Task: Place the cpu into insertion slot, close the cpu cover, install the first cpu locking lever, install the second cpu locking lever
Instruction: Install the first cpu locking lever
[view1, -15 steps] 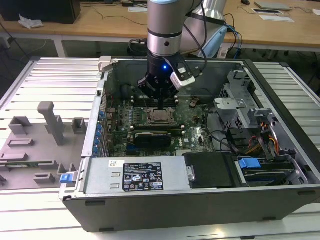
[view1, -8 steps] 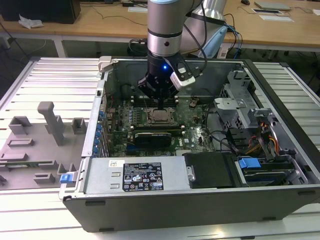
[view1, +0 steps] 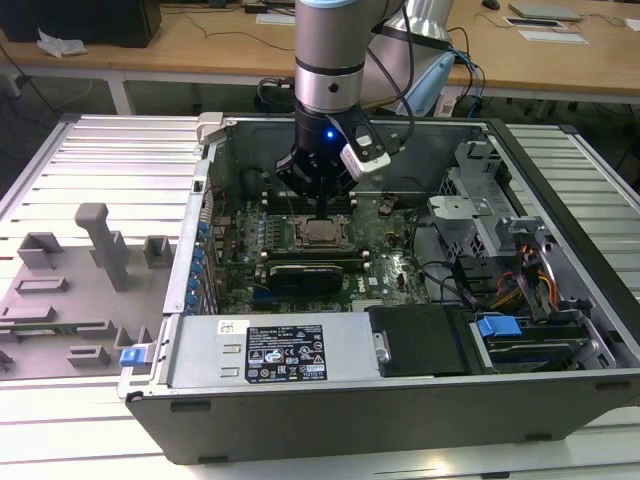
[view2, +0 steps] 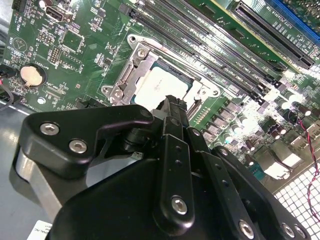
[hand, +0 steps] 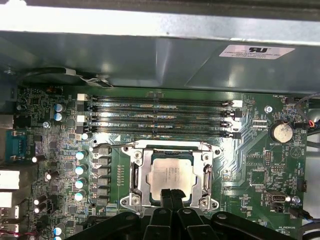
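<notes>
The cpu (hand: 169, 171) shows its pale silver face in the insertion slot (view1: 320, 233) on the green motherboard. The cpu cover (hand: 137, 176), a silver metal frame, lies flat around the cpu with the chip visible through its window. A thin wire lever (hand: 170, 145) runs along the cover's side nearest the memory slots. My gripper (hand: 171, 193) hangs right over the socket, its two black fingers pressed together with nothing between them. Their tips sit at the cover's edge, opposite the memory slots. In the second wrist view the gripper (view2: 173, 103) meets the cpu (view2: 156, 84) and the cover (view2: 131, 76).
Black memory slots (hand: 160, 117) lie beside the socket and a coin battery (hand: 281, 132) at the board's corner. The open computer case (view1: 210, 170) walls in the board. A power supply (view1: 270, 352), drive bays and cables (view1: 520, 285) fill the near side. Grey fixtures (view1: 100, 240) stand at the exterior view's left.
</notes>
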